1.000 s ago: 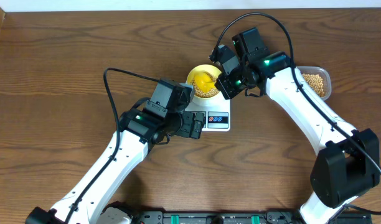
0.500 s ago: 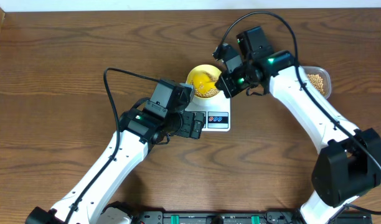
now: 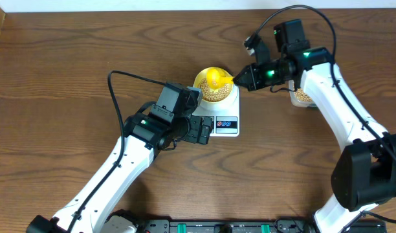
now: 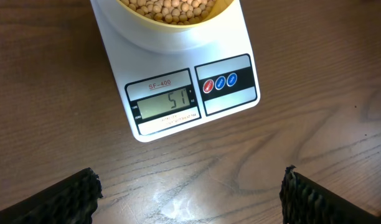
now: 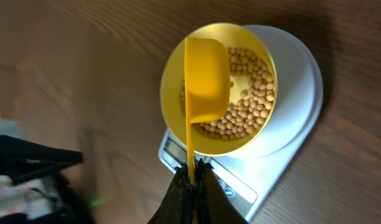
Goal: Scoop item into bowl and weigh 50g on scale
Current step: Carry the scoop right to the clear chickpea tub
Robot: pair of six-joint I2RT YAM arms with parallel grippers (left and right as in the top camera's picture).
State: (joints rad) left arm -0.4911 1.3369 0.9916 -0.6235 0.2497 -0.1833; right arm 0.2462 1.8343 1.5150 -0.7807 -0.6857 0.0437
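The pale yellow bowl [image 3: 200, 81] stands on the white scale [image 3: 225, 124] and holds tan beans [image 3: 217, 95]. In the left wrist view the scale's display [image 4: 172, 101] reads 51, with the bowl [image 4: 172, 28] and its beans [image 4: 172, 7] at the top edge. My right gripper [image 3: 241, 79] is shut on the handle of the bright yellow scoop [image 3: 215, 78], held above the bowl. In the right wrist view the scoop [image 5: 206, 78] hangs over the beans [image 5: 248, 107], its cup tipped; the jaws [image 5: 192, 180] pinch the thin handle. My left gripper [image 4: 190, 186] is open and empty over bare table in front of the scale.
A clear plastic tub of beans [image 3: 303, 96] sits right of the scale, mostly hidden under my right arm. My left arm's wrist [image 3: 175, 107] lies close to the scale's left front corner. Brown wood table [image 3: 68, 77] all around.
My right arm has pulled back to the right, drawing the scoop up from inside the bowl to above it. The arm now covers most of the tub. The left arm has not moved.
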